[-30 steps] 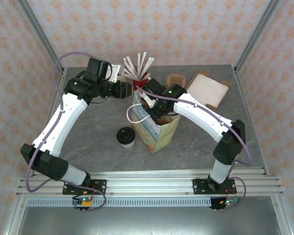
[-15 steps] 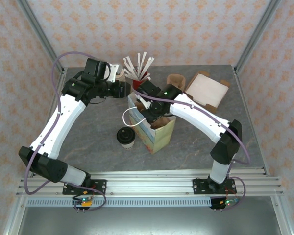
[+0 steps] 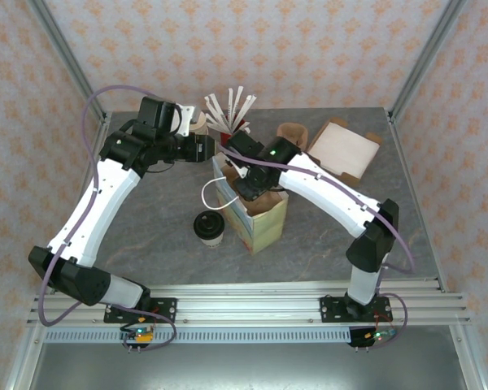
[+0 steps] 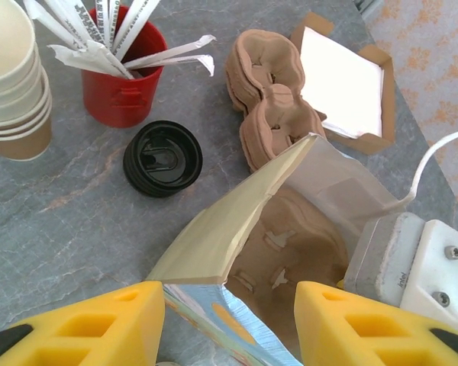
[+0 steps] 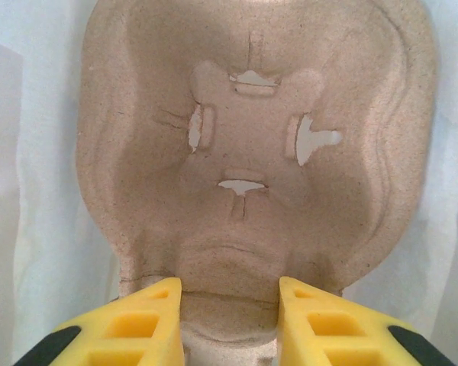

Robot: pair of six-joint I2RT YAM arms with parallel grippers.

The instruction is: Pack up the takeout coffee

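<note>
The takeout coffee (image 3: 209, 227), a small cream cup with a black lid, stands on the table just left of the paper bag (image 3: 262, 226). My right gripper (image 3: 248, 185) reaches down into the open bag. In the right wrist view it (image 5: 229, 320) is shut on the narrow middle of a brown pulp cup carrier (image 5: 248, 152) lying inside the bag. My left gripper (image 4: 229, 328) is open at the bag's far left corner, and its fingers hover above the bag's rim (image 4: 214, 236). From there the carrier (image 4: 290, 244) shows inside the bag.
Behind the bag stand a red cup of wrapped sticks (image 4: 122, 95), a stack of lidless cups (image 4: 11, 84), a loose black lid (image 4: 162, 158), a pile of pulp carriers (image 4: 271, 84) and a box of white napkins (image 4: 343, 80). The bag's white handle (image 3: 211, 193) loops out to its left.
My right gripper has risen slightly in the bag with the carrier. The bag has shifted slightly left toward the coffee. The left arm has barely moved.
</note>
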